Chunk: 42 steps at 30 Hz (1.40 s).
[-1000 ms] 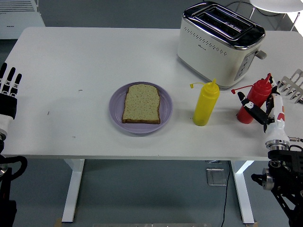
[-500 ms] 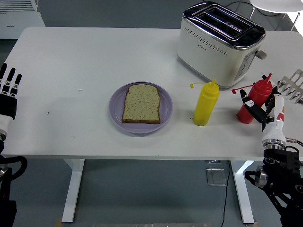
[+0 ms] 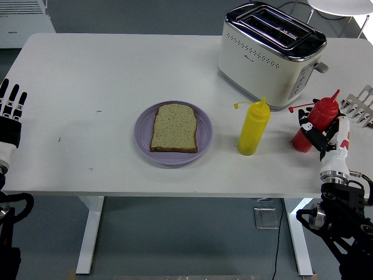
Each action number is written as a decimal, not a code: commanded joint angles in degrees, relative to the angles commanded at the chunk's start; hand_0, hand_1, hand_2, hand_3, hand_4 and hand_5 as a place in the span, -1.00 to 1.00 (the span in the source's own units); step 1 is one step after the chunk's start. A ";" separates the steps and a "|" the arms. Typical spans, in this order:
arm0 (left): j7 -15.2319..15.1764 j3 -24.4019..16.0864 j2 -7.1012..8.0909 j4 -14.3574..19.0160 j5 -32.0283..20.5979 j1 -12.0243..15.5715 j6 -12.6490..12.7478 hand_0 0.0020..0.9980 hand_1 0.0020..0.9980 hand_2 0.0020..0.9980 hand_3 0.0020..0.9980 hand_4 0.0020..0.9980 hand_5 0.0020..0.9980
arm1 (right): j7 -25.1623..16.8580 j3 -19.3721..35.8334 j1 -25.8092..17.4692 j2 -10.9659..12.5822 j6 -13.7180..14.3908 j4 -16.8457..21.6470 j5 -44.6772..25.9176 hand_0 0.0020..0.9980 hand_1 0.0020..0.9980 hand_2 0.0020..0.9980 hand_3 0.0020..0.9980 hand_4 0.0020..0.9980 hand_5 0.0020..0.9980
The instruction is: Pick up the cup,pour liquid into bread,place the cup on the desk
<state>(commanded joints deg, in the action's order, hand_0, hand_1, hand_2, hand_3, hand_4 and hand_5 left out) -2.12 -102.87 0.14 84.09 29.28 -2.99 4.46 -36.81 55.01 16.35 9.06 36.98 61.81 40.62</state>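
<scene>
Fingers (image 3: 309,129) of right hand (image 3: 326,137) touch tilted red bottle (image 3: 317,116)

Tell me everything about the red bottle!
The red bottle is a shiny plastic squeeze bottle with a pointed nozzle and a small red cap hanging off on a strap. It leans to the right near the table's right edge, before the toaster. The right hand's fingers wrap around it.

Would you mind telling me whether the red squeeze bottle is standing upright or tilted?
Tilted: the red squeeze bottle leans right, nozzle away from the toaster, with the right hand closed around it.
</scene>
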 joint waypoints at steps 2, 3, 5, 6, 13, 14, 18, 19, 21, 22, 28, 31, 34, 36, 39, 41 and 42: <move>0.00 0.01 0.01 0.01 0.00 0.02 0.00 0.62 0.49 0.46 0.44 0.03 1.00 | -0.17 -0.18 0.12 -0.09 0.00 -0.08 -0.77 -0.20 -0.21 -0.10 0.02 0.28 -0.96; 0.00 0.01 0.02 0.01 0.00 0.02 0.00 0.62 0.49 0.46 0.44 0.03 1.00 | -0.17 -0.20 0.14 -0.10 0.00 -0.09 -0.86 -0.20 -0.21 -0.10 0.02 0.28 -0.96; -0.01 0.04 0.02 0.01 0.00 0.06 -0.01 0.62 0.49 0.46 0.44 0.03 1.00 | -0.17 -0.46 0.30 -0.16 0.00 -0.15 -1.80 -0.20 -0.21 -0.10 0.02 0.28 -0.96; -0.01 0.03 0.02 0.01 0.00 0.08 -0.01 0.62 0.49 0.46 0.44 0.03 1.00 | -0.17 -0.61 0.38 -0.19 0.00 -0.18 -2.32 -0.20 -0.21 -0.10 0.02 0.28 -0.96; -0.02 0.10 0.00 0.01 0.00 0.20 -0.02 0.62 0.49 0.46 0.44 0.03 1.00 | -0.17 -0.91 0.62 -0.31 0.00 0.09 -4.87 -0.26 -0.26 -0.14 0.00 0.22 -1.00; -0.02 0.10 -0.01 0.01 0.00 0.22 -0.02 0.62 0.49 0.46 0.44 0.03 1.00 | -0.17 -0.88 0.63 -0.31 0.00 0.19 -5.12 -0.29 -0.34 -0.20 -0.01 0.15 -1.00; -0.04 0.08 -0.02 0.03 0.01 0.33 -0.04 0.62 0.49 0.46 0.44 0.03 1.00 | -0.17 -0.63 0.48 -0.18 0.00 1.03 -5.95 -0.29 -0.34 -0.20 -0.01 0.15 -1.00; -0.04 0.09 -0.02 0.02 0.01 0.34 -0.03 0.62 0.49 0.46 0.44 0.03 1.00 | -0.17 -0.46 0.46 -0.14 0.00 1.35 -6.12 -0.29 -0.34 -0.20 -0.01 0.15 -1.00; -0.04 0.12 -0.02 0.01 0.01 0.35 -0.02 0.62 0.49 0.46 0.44 0.03 1.00 | -0.17 -0.18 0.42 -0.04 0.00 2.02 -6.32 -0.48 -0.43 -0.24 -0.01 0.11 -1.00; -0.04 0.13 -0.02 0.01 0.00 0.35 -0.02 0.62 0.49 0.46 0.44 0.03 1.00 | -0.17 -0.09 0.41 0.01 0.00 2.26 -6.33 -0.48 -0.43 -0.24 -0.01 0.11 -1.00; -0.05 0.19 -0.01 0.02 0.00 0.38 -0.01 0.62 0.49 0.46 0.44 0.03 1.00 | -0.17 0.76 0.20 0.44 0.00 4.35 -5.09 -0.65 -0.51 -0.28 -0.02 0.09 -0.96; -0.05 0.19 0.01 0.06 0.00 0.40 -0.01 0.62 0.49 0.46 0.44 0.03 1.00 | -0.17 1.34 0.01 0.76 0.00 5.57 -3.72 -0.65 -0.51 -0.28 -0.02 0.09 -0.96; -0.05 0.11 0.02 0.08 -0.01 0.42 0.01 0.62 0.49 0.46 0.44 0.03 1.00 | 0.33 2.29 -0.13 1.29 0.00 7.73 -0.82 -0.77 -0.54 -0.30 -0.04 0.10 -0.93; -0.05 0.03 0.03 0.09 -0.02 0.39 0.02 0.62 0.49 0.46 0.44 0.03 1.00 | 1.36 2.92 -0.10 1.72 0.00 9.28 1.53 -0.77 -0.54 -0.30 -0.04 0.10 -0.93; -0.06 -0.08 0.05 0.11 -0.02 0.38 0.02 0.62 0.49 0.46 0.44 0.03 1.00 | 3.35 3.76 0.02 2.40 0.00 11.45 5.29 -0.81 -0.55 -0.31 -0.03 0.09 -0.90; -0.05 -0.12 0.05 0.13 -0.01 0.30 0.01 0.62 0.49 0.46 0.44 0.03 1.00 | 6.33 4.39 0.36 3.20 0.00 13.66 9.45 -0.81 -0.55 -0.31 -0.03 0.09 -0.90; -0.05 -0.13 0.05 0.14 -0.01 0.26 0.00 0.62 0.49 0.46 0.44 0.03 1.00 | 7.92 4.56 0.48 3.46 0.00 14.47 11.59 -0.81 -0.55 -0.31 -0.03 0.09 -0.90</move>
<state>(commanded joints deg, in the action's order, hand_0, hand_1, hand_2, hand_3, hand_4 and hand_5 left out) -2.17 -103.00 0.19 84.22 29.26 -2.73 4.47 -28.89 59.57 16.83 12.53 36.98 76.28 52.21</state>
